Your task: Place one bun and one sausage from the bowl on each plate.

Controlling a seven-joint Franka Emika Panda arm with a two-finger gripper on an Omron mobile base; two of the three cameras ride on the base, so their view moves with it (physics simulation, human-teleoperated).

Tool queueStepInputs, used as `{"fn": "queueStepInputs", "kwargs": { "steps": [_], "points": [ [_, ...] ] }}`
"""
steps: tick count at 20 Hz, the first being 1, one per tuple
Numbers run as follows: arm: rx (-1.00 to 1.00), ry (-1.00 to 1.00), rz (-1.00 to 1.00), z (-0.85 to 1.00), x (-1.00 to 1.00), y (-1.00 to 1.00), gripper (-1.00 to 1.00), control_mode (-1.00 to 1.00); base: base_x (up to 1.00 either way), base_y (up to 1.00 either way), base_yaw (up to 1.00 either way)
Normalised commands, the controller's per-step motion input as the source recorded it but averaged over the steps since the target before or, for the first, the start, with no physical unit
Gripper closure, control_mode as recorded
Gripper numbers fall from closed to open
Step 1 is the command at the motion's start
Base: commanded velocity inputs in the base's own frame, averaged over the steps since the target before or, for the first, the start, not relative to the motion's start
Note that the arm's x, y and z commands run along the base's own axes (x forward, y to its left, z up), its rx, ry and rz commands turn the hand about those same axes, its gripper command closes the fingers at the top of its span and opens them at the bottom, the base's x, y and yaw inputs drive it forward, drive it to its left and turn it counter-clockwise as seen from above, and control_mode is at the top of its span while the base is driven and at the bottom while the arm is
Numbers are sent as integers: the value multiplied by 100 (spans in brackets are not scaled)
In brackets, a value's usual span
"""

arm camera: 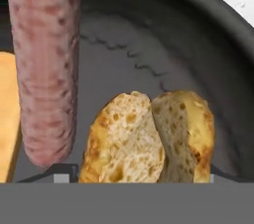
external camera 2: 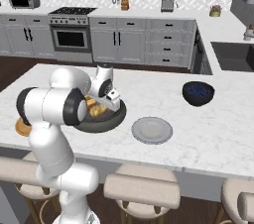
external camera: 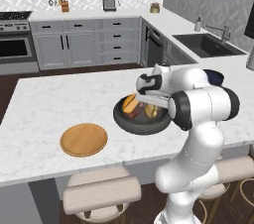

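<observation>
**Robot hand low in the bowl, over a split bun**

A white robot arm bends over a pale marble island in a grey kitchen. Its hand reaches down into the bowl (external camera: 141, 125), a wide dark dish near the middle of the island. In the left base view, the gripper (external camera: 145, 103) sits just above the food, with the arm's big elbow at 3 o'clock from the bowl.

In the hand view, a split bun (arm camera: 149, 139) lies on the bowl floor, right at the bottom centre where the fingertips rise. Its pale crumb faces the camera and its golden crust wraps the right side. The tips (arm camera: 62, 173) are small grey blocks at the bun's lower corners, one on each side. Whether they press on the bun or stand just off it cannot be told.

A sausage (arm camera: 47, 64), mottled reddish-brown, runs from 12 o'clock down the left side, ending beside the bun. At 9 o'clock, at the frame edge, a strip of a second bun (arm camera: 7, 114) shows, touching the sausage.

On the island, the wooden plate (external camera: 84, 139) lies at about 8 o'clock from the bowl, apart from it. In the right base view the grey plate (external camera 2: 152, 130) sits just beside the bowl at 3 o'clock. A small blue bowl (external camera 2: 198, 93) stands farther off, at about 2 o'clock.
</observation>
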Motion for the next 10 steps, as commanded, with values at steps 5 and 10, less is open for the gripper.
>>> {"fn": "queueStepInputs", "kwargs": {
  "steps": [5, 10],
  "points": [
    [-1, 1, 0, 42, -36, -13, 100, -100, 0, 0, 0],
    [-2, 11, -1, 38, -23, -86, 100, -100, 0, 0, 0]
  ]
}}
